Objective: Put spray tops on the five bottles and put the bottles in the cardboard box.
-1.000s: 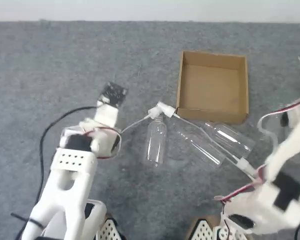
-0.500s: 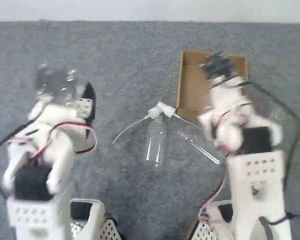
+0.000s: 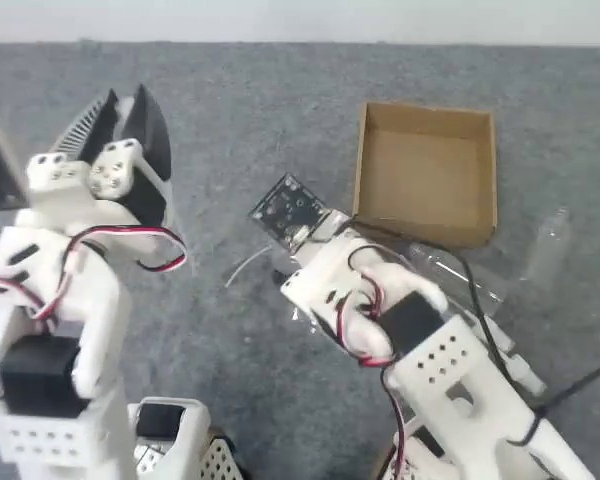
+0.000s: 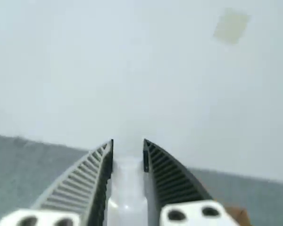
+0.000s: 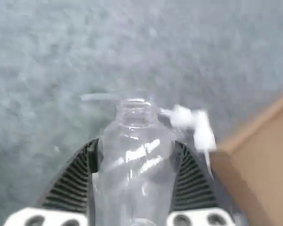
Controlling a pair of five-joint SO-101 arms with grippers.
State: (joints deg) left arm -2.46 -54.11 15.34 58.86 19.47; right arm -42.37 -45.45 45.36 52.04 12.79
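Note:
A clear bottle (image 5: 132,123) with an open neck is held up over the grey carpet, and my right gripper (image 5: 136,143) is shut on its body. Just past the neck lies a white spray top (image 5: 194,126), and its thin tube (image 3: 242,265) sticks out from under the right arm (image 3: 380,310) at the table's middle. The cardboard box (image 3: 358,165) stands empty behind it. My left gripper (image 3: 125,95) is raised at the left and points level toward the back, shut on a pale white piece (image 4: 127,188) that looks like a spray top.
A clear bottle (image 3: 547,240) stands upright right of the box. Another bottle (image 3: 455,270) lies in front of the box. White spray parts (image 3: 510,358) lie beside the right arm's base. The carpet between the arms is open.
The left arm has risen, so its gripper now points about level toward the back. The right arm has swung from the box down over the middle bottle, and its gripper has carried another bottle there.

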